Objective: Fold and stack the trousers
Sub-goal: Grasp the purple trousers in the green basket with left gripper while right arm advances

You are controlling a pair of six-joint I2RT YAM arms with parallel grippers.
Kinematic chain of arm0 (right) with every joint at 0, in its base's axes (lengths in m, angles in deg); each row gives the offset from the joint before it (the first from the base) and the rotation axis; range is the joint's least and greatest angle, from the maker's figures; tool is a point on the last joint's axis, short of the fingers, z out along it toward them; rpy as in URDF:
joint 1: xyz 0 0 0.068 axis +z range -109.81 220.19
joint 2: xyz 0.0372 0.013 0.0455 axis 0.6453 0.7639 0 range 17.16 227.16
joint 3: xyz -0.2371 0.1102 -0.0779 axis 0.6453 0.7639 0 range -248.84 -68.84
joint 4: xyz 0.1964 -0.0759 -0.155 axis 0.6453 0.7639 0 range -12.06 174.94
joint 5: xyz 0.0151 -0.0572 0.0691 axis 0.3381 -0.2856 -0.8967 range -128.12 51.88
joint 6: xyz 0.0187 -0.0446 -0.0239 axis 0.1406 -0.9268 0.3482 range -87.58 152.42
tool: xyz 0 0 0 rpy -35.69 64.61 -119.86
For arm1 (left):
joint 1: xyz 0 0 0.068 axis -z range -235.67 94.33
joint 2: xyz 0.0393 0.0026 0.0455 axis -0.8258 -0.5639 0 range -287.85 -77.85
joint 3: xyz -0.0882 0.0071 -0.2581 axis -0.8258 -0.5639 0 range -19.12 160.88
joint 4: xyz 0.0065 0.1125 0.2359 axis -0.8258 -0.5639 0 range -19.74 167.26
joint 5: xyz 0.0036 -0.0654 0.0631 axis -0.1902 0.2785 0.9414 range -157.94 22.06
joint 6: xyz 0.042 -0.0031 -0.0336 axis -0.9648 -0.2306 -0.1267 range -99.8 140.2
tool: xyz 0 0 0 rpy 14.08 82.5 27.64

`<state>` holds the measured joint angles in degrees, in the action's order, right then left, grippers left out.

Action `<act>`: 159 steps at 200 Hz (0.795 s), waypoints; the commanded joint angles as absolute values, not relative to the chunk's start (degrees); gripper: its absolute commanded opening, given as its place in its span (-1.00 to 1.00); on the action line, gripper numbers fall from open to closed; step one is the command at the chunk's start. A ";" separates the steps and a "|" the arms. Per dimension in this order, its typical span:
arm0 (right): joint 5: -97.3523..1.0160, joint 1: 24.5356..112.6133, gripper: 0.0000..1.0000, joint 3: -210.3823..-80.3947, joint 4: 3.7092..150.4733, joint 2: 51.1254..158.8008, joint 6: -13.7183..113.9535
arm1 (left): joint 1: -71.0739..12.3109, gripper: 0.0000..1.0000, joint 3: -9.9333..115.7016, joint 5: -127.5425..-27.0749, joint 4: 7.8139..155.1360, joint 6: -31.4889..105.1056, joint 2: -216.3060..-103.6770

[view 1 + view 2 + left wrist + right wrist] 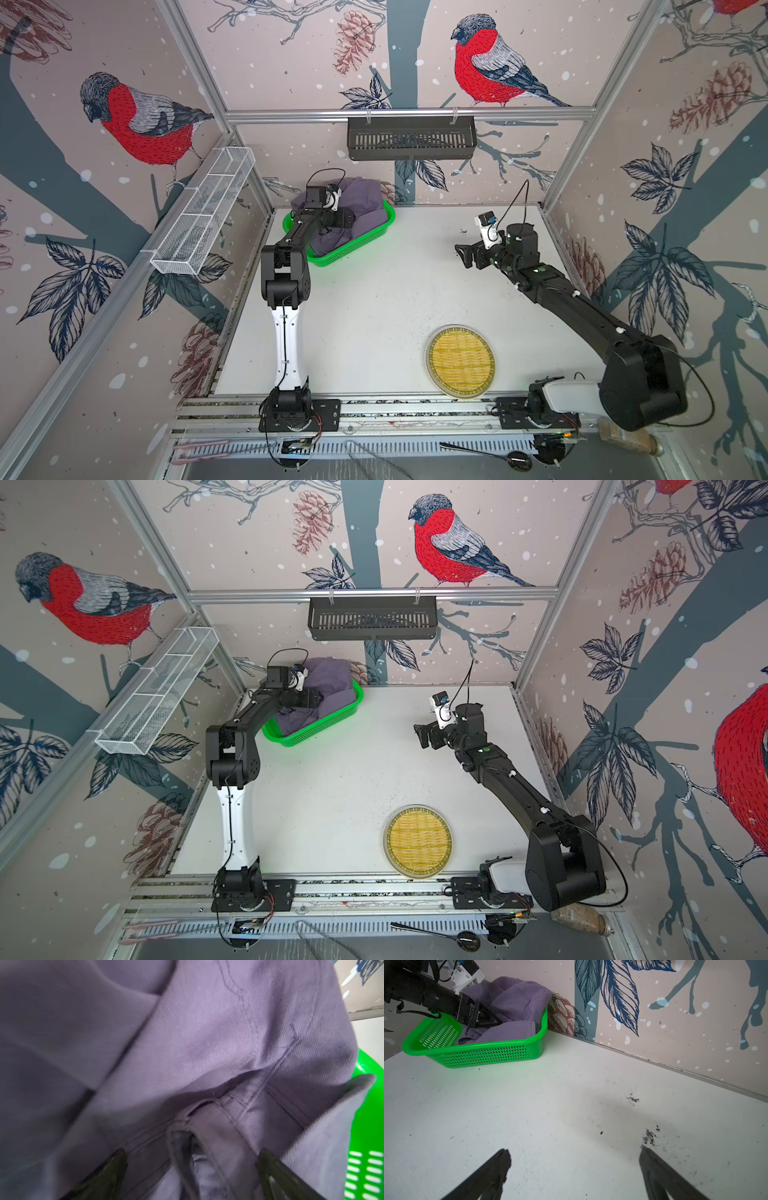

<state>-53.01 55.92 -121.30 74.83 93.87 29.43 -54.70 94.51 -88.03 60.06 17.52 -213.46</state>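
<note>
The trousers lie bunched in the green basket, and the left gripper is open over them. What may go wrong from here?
1. The left gripper stands open over crumpled folds of the trousers; closing here may catch several layers, so they lift out tangled.
2. The cloth fills the green basket, which may drag or tip. The right gripper, open over the table, cannot steady it.

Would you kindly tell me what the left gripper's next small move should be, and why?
Probably close the left gripper: its jaws stand open astride a fold of the trousers, which lie bunched in the green basket and must come out before folding.
</note>
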 commanded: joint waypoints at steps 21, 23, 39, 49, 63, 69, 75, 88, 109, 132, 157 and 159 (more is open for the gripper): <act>-53.99 54.76 0.99 -120.45 74.13 94.13 29.69 | -53.91 0.96 97.30 -91.75 57.90 20.29 -217.46; -54.06 54.73 0.99 -120.37 74.09 94.19 29.74 | -53.87 0.96 97.57 -91.80 57.74 20.40 -217.67; -54.84 54.37 0.99 -119.83 73.43 94.06 29.95 | -53.73 0.96 98.64 -92.36 57.58 21.15 -218.79; -55.20 54.17 0.99 -119.63 73.03 94.14 30.20 | -53.24 0.96 99.19 -91.84 57.39 21.10 -219.28; -55.81 53.99 0.99 -119.58 72.89 94.48 30.22 | -52.48 0.96 100.69 -89.18 56.13 20.37 -220.44; -56.00 53.95 0.99 -119.54 72.64 94.65 30.30 | -52.17 0.96 101.79 -87.91 55.01 20.14 -221.25; -56.11 53.88 0.99 -119.46 72.49 94.80 30.37 | -51.83 0.96 103.47 -86.39 53.39 19.82 -222.18; -56.47 53.90 0.99 -119.36 72.36 95.03 30.62 | -51.31 0.96 107.13 -83.01 49.81 19.18 -224.77; -57.18 53.90 0.99 -118.90 71.92 95.37 31.00 | -50.58 0.96 112.56 -79.26 44.98 18.19 -228.46; -57.53 53.87 0.99 -118.92 71.65 96.01 31.43 | -50.23 0.90 114.39 -78.30 43.69 17.92 -230.12; -58.27 53.91 0.99 -119.24 71.29 96.75 32.06 | -50.11 0.60 115.57 -77.00 41.88 17.58 -231.60; -58.32 53.82 0.99 -119.27 71.22 96.78 32.13 | -50.13 0.57 115.67 -76.93 41.74 17.57 -231.75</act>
<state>-56.73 53.88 -118.99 73.14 96.27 30.79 -50.33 115.18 -80.21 49.40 18.68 -229.26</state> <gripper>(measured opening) 0.996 0.870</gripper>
